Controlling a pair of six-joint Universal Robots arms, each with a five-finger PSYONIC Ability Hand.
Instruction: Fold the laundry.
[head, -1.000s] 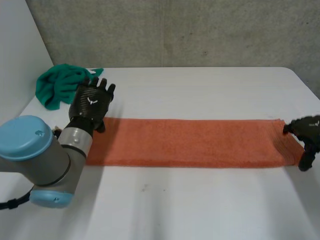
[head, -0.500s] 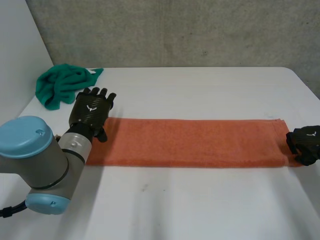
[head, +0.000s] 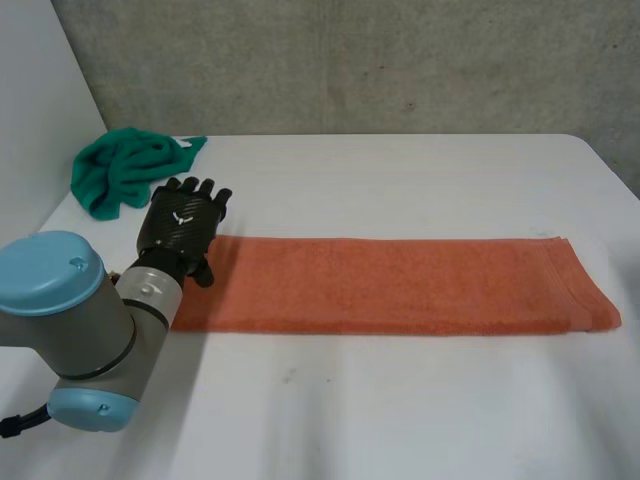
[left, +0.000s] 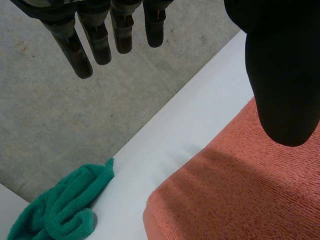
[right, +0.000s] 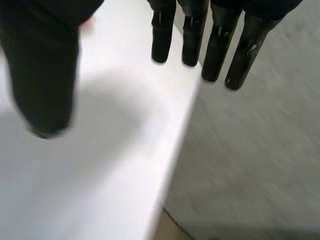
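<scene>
Orange towel (head: 390, 285) lies flat as a long folded strip across the middle of the white table (head: 400, 170). The left hand (head: 182, 222) hovers over the towel's left end, fingers straight, holding nothing. The right hand (right: 217, 42), fingers likewise straight and empty, is above an edge of the table. A crumpled green cloth (head: 125, 170) sits at the far left corner.

On my feed the left hand (head: 183, 222) is black, with a woven carbon-look back and a small white mark. A silver cuff (head: 150, 283) joins it to a grey arm (head: 118, 342) topped by a light-blue cap (head: 45, 272). The right hand (right: 217, 45) has matte black fingers.
</scene>
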